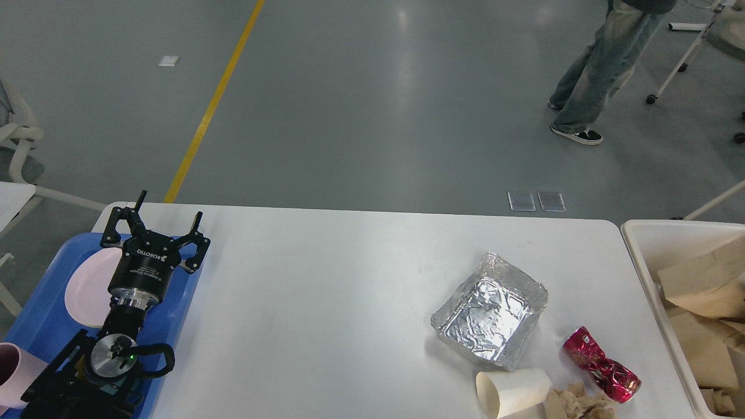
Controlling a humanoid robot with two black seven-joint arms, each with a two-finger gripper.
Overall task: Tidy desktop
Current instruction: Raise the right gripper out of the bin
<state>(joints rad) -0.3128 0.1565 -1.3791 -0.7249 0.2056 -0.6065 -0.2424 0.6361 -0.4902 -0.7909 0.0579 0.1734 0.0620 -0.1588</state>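
While the left gripper (165, 224) hovers with fingers spread wide, holding nothing, the desktop (326, 302) lies smooth, white and round-cornered. A foil tray (490, 310) rests on it.

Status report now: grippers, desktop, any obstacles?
Left gripper jaws open, holding nothing; right gripper not visible. White rectangular desktop still holds crumpled foil tray, crushed red can, paper cup.
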